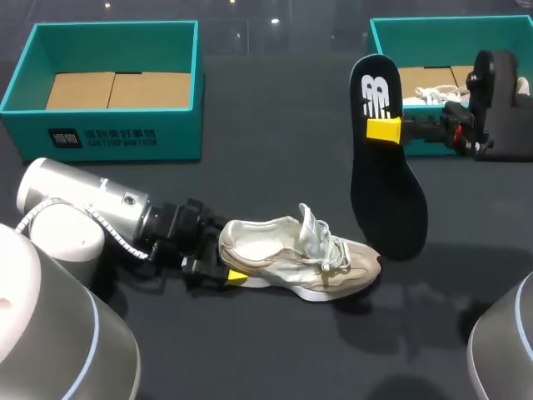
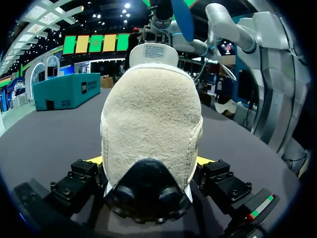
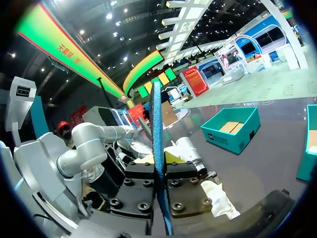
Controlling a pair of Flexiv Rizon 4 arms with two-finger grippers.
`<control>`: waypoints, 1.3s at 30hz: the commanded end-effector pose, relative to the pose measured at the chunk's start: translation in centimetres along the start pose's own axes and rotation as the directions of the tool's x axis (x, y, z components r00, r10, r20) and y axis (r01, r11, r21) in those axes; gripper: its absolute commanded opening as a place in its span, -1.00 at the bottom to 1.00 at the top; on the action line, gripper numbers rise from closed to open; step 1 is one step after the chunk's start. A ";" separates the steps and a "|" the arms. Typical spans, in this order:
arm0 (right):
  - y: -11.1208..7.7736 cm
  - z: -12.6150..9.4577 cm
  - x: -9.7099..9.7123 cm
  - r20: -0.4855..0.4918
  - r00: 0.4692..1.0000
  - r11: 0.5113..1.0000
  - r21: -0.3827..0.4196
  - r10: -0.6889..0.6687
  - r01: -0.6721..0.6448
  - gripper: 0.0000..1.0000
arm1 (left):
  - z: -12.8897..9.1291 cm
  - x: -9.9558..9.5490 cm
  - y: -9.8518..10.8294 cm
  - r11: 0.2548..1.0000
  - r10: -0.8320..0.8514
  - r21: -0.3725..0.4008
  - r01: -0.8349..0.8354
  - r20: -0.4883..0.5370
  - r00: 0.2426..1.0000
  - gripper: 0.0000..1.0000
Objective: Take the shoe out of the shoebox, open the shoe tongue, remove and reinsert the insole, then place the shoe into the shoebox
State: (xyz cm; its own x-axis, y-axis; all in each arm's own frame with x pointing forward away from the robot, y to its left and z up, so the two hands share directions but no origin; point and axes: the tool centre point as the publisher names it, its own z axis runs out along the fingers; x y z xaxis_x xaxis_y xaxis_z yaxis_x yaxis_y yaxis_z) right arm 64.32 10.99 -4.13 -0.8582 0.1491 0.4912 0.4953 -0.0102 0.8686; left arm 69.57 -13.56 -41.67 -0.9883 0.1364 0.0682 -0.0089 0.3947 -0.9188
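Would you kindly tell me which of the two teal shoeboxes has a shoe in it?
The far-right shoebox, behind the raised insole: a laced white shoe shows inside. The far-left shoebox shows only its bare cardboard floor.

Beige suede-and-mesh shoe (image 1: 283, 250), matt black insole (image 1: 387, 183) (other face blue, rough), matt dark table (image 1: 250, 350)

We're in a big exhibition hall here: a high dark truss ceiling (image 3: 188, 20) dotted with spotlights, green and yellow overhead banners (image 2: 94, 43), and white-and-blue booth arches (image 3: 250, 42) beyond the dark grey demo table (image 1: 275, 142). In the head view, one teal cardboard shoebox (image 1: 108, 137) sits upper left and a second teal shoebox (image 1: 450, 23) upper right.
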 end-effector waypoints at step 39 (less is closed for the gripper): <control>-0.1 0.1 0.0 0.001 1.000 1.000 0.000 0.000 0.000 -1.00 | -6.9 1.3 -3.6 0.645 0.020 -0.763 -0.040 -0.036 0.999 1.00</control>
State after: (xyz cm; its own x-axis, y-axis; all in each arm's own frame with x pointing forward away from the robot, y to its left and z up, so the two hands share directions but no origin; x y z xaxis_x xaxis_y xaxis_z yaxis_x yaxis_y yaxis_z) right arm 64.31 10.98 -4.13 -0.8582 0.1493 0.4912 0.4953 -0.0104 0.8686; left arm 68.83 -7.99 -36.75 -0.9846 0.1748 0.0057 0.1420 0.8179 -0.5576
